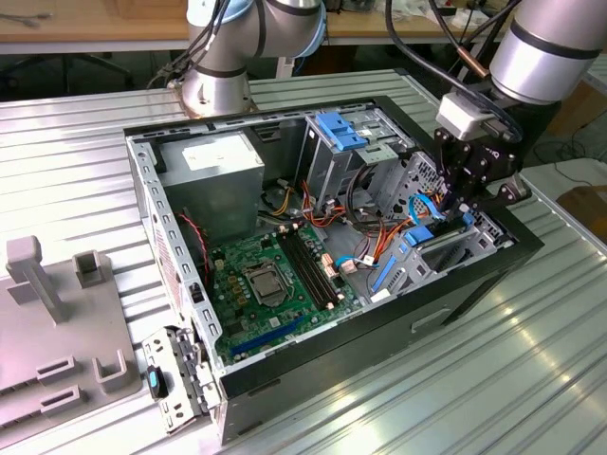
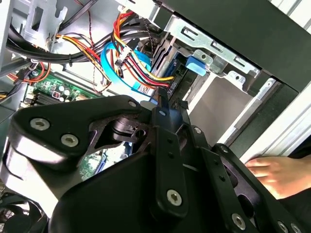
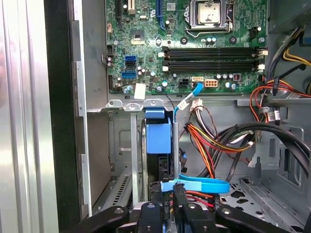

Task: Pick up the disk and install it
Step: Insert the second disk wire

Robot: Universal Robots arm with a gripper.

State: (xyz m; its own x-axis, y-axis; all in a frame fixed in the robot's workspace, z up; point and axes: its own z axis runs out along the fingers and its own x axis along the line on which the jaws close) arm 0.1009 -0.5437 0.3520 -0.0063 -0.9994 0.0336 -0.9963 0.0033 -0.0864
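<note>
1. The pincer (image 1: 462,210) reaches into the drive cage of the computer case (image 1: 455,303), fingers drawn close on the edge of the disk (image 3: 158,138).
2. Risk — orange and red cables (image 3: 214,141) and a blue data cable (image 3: 201,184) lie just beside it and could snag.
3. A hand (image 2: 272,172) rests near the case — collision hazard.
4. The disk stands on edge in its bay, blue carrier showing.

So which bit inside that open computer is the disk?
Find the open black computer case lying on the ribbed metal table, then the grey metal drive cage in the corner under the robot's hand. The disk stands on edge there, a flat dark slab in a solid bright blue plastic carrier, unlike the thin blue cables beside it.
</note>
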